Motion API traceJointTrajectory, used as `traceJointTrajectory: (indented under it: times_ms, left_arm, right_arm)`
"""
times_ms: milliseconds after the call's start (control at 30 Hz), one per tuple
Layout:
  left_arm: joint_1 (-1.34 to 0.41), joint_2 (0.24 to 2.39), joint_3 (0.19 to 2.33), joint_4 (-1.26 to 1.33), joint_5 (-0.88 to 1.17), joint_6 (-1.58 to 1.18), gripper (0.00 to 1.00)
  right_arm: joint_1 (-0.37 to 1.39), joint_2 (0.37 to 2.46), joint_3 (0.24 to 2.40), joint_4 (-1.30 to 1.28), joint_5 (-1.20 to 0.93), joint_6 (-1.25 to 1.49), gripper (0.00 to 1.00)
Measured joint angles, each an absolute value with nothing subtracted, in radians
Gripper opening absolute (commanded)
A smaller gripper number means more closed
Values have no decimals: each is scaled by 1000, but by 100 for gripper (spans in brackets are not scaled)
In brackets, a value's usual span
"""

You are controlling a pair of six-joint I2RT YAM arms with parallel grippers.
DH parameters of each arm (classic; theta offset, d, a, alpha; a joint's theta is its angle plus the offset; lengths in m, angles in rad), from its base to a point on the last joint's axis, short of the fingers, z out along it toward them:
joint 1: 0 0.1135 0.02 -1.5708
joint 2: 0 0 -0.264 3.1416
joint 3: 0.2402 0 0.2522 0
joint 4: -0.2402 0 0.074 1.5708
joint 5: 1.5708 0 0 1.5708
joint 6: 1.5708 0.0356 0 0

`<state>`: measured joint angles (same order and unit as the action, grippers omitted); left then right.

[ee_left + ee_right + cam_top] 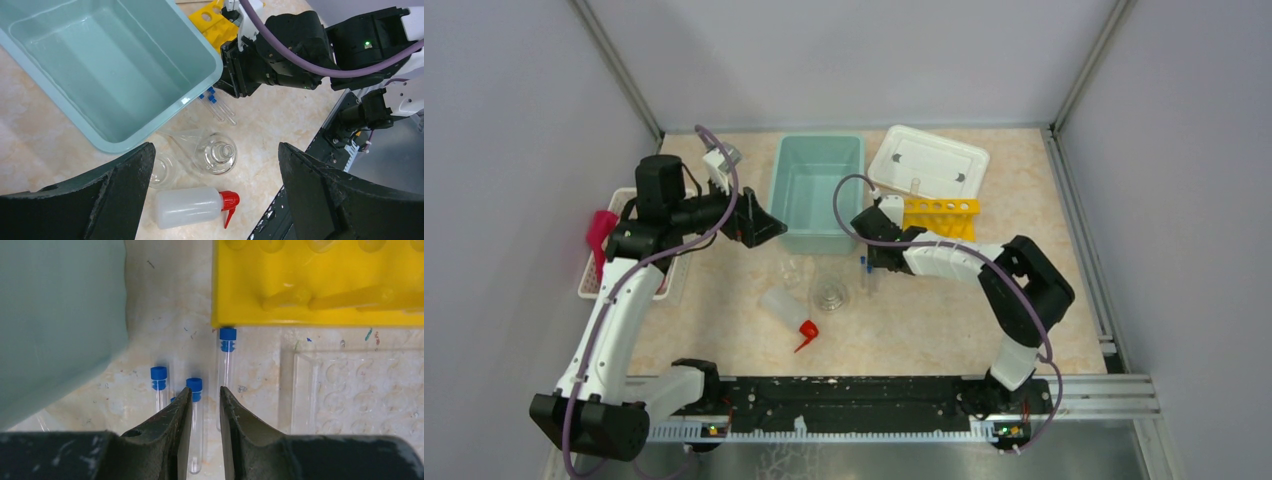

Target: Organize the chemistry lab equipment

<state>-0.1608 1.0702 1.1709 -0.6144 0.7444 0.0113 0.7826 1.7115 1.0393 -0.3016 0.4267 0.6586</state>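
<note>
Four small clear blue-capped tubes [227, 355] lie on the table between the teal bin [60, 325] and the yellow holed rack [320, 280]. My right gripper [202, 392] is low over them, jaws a narrow gap apart. One tube [194, 390] lies in that gap beside the left finger, not clamped. The clear flask [216, 154] stands upright, with a beaker [162, 170] beside it. The white squeeze bottle [190, 206] with its red spout lies on its side. My left gripper [215, 165] hangs wide open and empty above these, by the bin's near corner [759, 222].
The teal bin [817, 192] stands at the back centre and a white tray [929, 160] behind the rack [939, 217]. A white slatted basket [629, 280] with a pink cloth [602, 232] sits at the left edge. A clear embossed plate [360, 390] lies right of the tubes.
</note>
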Motion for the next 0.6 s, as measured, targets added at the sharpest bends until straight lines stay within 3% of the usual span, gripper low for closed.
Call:
traceJointTrajectory:
  times_ms: [600]
  left_arm:
    - [-161, 1069, 1182, -627, 745, 11, 99]
  right_arm:
    - [749, 1781, 1058, -303, 426, 659, 26]
